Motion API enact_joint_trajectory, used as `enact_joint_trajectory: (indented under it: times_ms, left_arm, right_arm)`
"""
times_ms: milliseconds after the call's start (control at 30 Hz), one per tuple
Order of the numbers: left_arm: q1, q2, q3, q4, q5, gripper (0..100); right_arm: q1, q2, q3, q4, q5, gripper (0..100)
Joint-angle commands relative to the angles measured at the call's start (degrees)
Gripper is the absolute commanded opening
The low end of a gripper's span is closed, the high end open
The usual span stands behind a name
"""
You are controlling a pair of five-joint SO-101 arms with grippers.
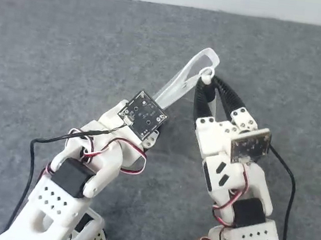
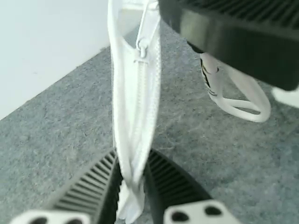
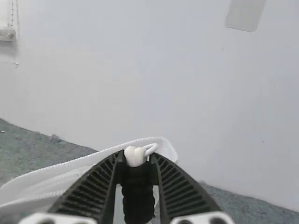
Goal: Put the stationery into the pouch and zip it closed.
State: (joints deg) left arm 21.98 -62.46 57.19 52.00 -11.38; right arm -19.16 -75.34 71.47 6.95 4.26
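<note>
Both my arms extended, pouch [image 1: 181,83] between them, upper centre
My left gripper [image 2: 132,164] clamps its end, right gripper [image 3: 135,159] clamps the zipper pull [image 3: 133,155]

Both arms wear white plastic shells. The left arm [image 1: 107,148] has a black servo block [image 1: 74,177] and a base pierced with round holes [image 1: 51,200]. Red and white wires [image 1: 134,166] loop at its joint, and a black cable [image 1: 41,140] runs off to the left. Its wrist carries a black square circuit board [image 1: 143,115] (small silvery spots on its face). The right arm [image 1: 235,182] shows two slanted black marks [image 1: 222,168], a paler board [image 1: 250,144] and its own black cable [image 1: 288,188]. The left gripper [image 2: 133,177] and right gripper [image 3: 135,161] have black ribbed fingers [image 2: 88,186].
</note>
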Motion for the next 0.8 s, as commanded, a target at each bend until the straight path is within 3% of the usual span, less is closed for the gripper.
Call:
enact_joint_trajectory:
  times_ms: [0, 267, 767]
  left_arm:
    - [-1.8, 0.8, 1.1, 0.4, 1.0, 1]
    - [-1.8, 0.8, 1.1, 0.4, 1.0, 1]
    - [-1.9, 0.8, 1.1, 0.4, 0.9, 1]
  right_arm:
    - [4.9, 2.8, -1.9, -4.8, -0.7, 0.6]
    - [10.5, 9.5, -2.3, -13.0, -6.5, 0.6]
    - [20.4, 23.9, -10.9, -13.5, -16.6, 0.6]
